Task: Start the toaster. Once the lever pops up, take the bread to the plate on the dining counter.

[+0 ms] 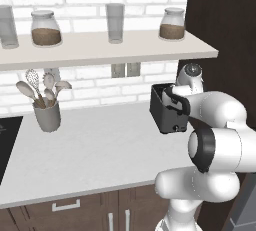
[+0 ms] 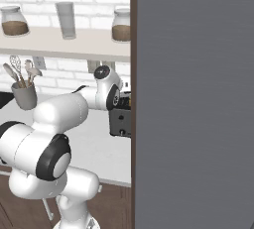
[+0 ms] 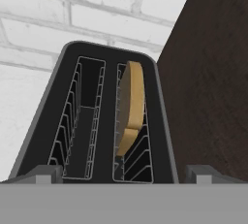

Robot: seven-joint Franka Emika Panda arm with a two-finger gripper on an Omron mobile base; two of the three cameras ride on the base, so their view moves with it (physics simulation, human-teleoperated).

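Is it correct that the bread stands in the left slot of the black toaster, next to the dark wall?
Not quite. The hand view shows the bread standing in the right slot of the black toaster, the slot nearer the dark wall; the left slot is empty.

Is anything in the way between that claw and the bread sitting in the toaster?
Nothing visible. In the hand view the open gripper looks at a slant down on the toaster; the bread stands in the slot nearer the dark wall, uncovered, and the other slot is empty.
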